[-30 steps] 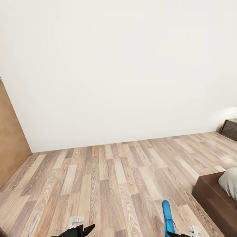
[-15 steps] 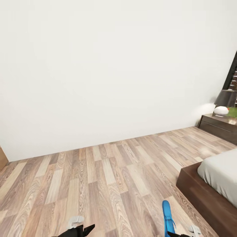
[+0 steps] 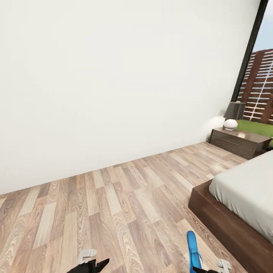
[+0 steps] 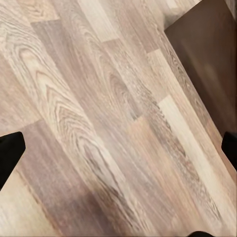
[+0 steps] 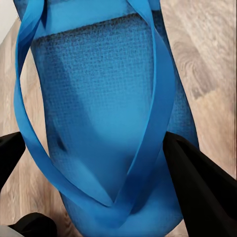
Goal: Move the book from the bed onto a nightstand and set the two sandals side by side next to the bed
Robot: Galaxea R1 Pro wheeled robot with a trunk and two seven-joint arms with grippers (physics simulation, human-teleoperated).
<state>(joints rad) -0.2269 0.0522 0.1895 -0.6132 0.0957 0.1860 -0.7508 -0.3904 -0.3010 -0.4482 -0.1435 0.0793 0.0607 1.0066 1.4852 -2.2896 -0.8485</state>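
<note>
A bright blue sandal point(image 3: 193, 251) sticks up at the bottom edge of the head view, with my right gripper point(image 3: 207, 269) shut on it. In the right wrist view the sandal point(image 5: 98, 98) and its thong straps sit between the black fingers point(image 5: 197, 187). My left gripper point(image 3: 93, 263) hangs low over the floor, and in the left wrist view it point(image 4: 118, 153) is open with nothing in it. The bed point(image 3: 223, 218), with its off-white mattress, lies at the right. The nightstand point(image 3: 239, 142) stands beyond it by the wall. The book is out of view.
A lamp point(image 3: 234, 110) with a dark shade and a white round object point(image 3: 230, 124) stand on the nightstand. A tall window point(image 3: 261, 83) is at the far right. Wooden floor point(image 3: 113, 204) stretches from the white wall to the bed frame point(image 4: 207, 54).
The camera has turned to the right, bringing the bed, nightstand and window further into view. Both grippers and the sandal keep their places in the picture.
</note>
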